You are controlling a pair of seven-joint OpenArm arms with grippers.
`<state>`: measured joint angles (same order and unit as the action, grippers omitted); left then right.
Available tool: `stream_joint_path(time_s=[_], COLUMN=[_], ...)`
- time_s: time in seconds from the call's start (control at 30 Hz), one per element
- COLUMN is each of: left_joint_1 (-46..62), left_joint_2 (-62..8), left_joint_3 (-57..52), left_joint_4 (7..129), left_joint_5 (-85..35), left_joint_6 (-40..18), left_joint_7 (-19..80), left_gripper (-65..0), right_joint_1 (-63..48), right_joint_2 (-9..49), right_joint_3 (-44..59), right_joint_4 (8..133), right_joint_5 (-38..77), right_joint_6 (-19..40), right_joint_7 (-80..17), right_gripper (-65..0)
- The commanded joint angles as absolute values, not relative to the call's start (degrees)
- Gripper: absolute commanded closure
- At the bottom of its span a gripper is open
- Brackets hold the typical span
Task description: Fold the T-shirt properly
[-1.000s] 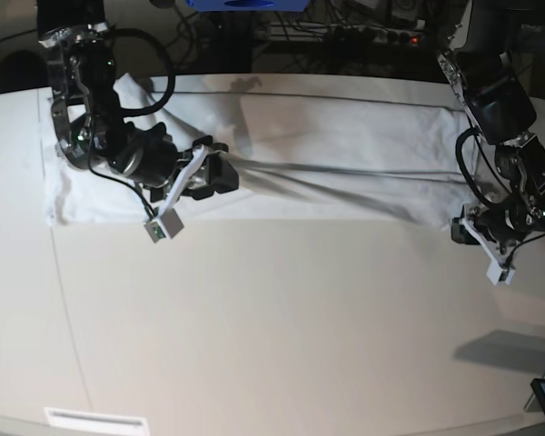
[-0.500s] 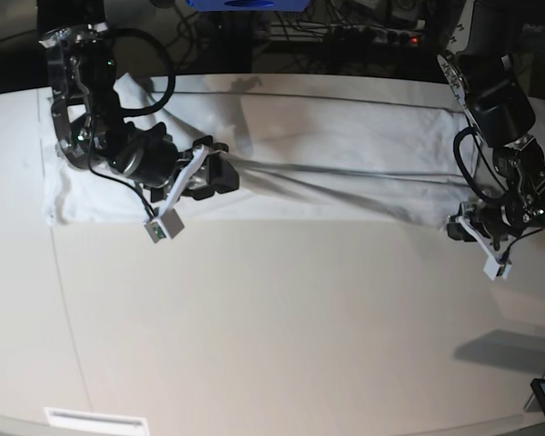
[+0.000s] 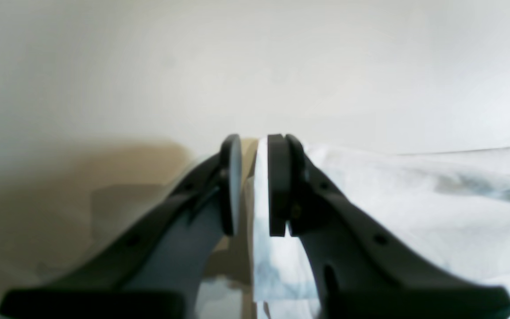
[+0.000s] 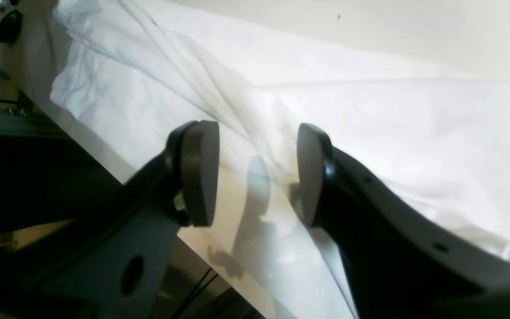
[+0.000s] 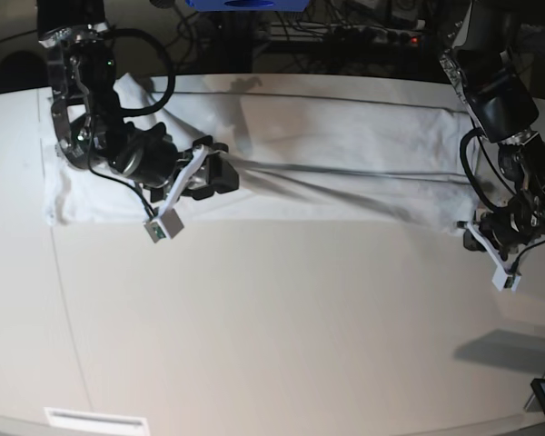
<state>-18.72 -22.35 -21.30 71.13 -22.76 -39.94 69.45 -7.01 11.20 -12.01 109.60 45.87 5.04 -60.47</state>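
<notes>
1. White cotton is what I see most: the T-shirt lies spread in a long band along the far side of the table.
2. My left gripper is at the shirt's end near the table's edge, well above the cloth.
3. From the left wrist camera I see its two dark pads nearly together, with the flat edge of the white shirt below showing through the small gap between them.
4. The pads do not pinch that edge yet.
5. My right gripper is over the other part of the shirt, near a long wrinkle that runs across the middle.
6. Its pads stand apart with nothing between them, and the white cloth lies below them.
7. The near half of the table is bare and smooth.
8. A small grey box hangs off the right arm, just over the shirt's near edge.
</notes>
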Motion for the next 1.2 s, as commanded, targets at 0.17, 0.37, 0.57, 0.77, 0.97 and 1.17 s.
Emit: stream_joint_path(time_s=[0.17,0.37,0.57,0.77,0.97,1.17], left_joint_1=[-19.8,-20.3,-20.4,-22.0,-22.3,-22.3], left_joint_2=[-23.4,-23.5,-23.5,-23.4,-23.1,-23.5], left_joint_3=[-21.4,-21.4,-21.8,-21.5,-21.4,-21.8], left_joint_4=[71.7,68.8,66.9,66.8,66.8,63.7], left_joint_5=[-23.0,-23.0,-23.3,-23.0,-22.9,-22.9], left_joint_6=[-40.0,-40.0,-40.0,-40.0,-40.0,-40.0], left_joint_7=[69.1,69.1,68.7,68.7,68.7,68.7], left_gripper=[-11.1,-21.0,-35.4,-26.9,-17.1,-15.8], right_joint_1=[-6.2,-6.2,-6.2,-6.3,-6.4,-7.0], right_joint_2=[11.4,11.4,11.4,11.4,11.4,11.4], right_joint_3=[-11.8,-11.8,-11.8,-11.8,-11.8,-11.8], right_joint_4=[110.4,110.4,110.4,110.4,110.4,110.4], right_joint_5=[46.6,46.6,46.6,46.6,46.6,46.6], right_joint_6=[5.4,5.4,5.4,5.4,5.4,5.4], right_joint_7=[-59.5,-59.6,-59.6,-59.6,-59.6,-59.5], right_gripper=[-27.7,-27.7,-27.7,-27.7,-27.7,-27.7])
